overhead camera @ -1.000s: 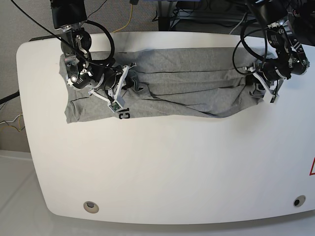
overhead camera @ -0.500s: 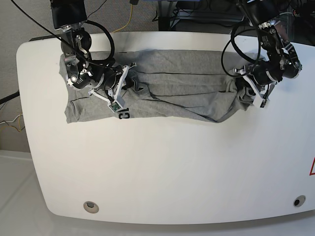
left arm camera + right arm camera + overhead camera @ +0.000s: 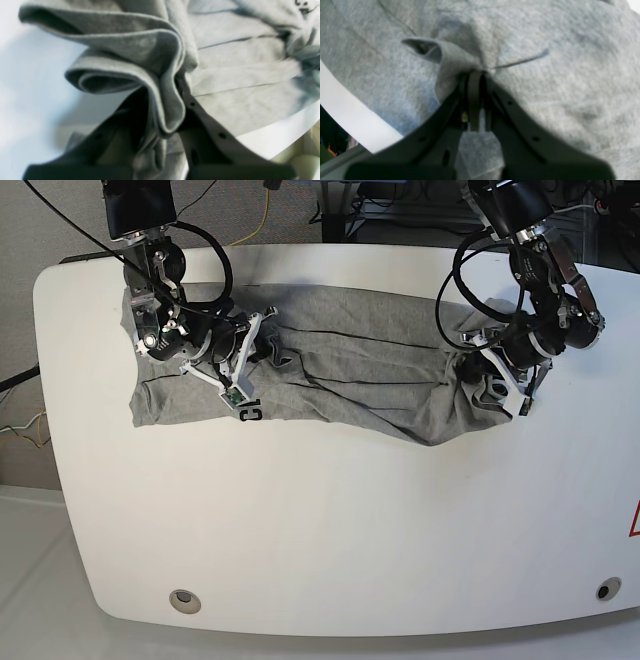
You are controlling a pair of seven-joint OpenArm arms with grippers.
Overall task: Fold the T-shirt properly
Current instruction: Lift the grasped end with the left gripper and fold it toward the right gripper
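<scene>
The heather-grey T-shirt (image 3: 350, 365) lies wrinkled across the far part of the white table (image 3: 340, 520), with black lettering (image 3: 250, 413) showing at its front left. My left gripper (image 3: 503, 383), on the right in the base view, is shut on a bunched fold of the T-shirt's right end (image 3: 165, 112), which hangs in loops between its fingers. My right gripper (image 3: 243, 365), on the left in the base view, is shut on a pinch of fabric (image 3: 475, 72) near the left end of the T-shirt (image 3: 557, 95).
The table's curved back edge runs just behind the T-shirt. Cables (image 3: 262, 210) and dark equipment stand beyond it. Two round fittings (image 3: 183, 600) sit at the front corners, and a red triangle sticker (image 3: 634, 520) is at the right edge.
My left gripper has moved toward the table's middle and slightly forward, dragging the T-shirt's right end with it; the fabric there has bunched and the shirt looks shorter. My right gripper has not moved.
</scene>
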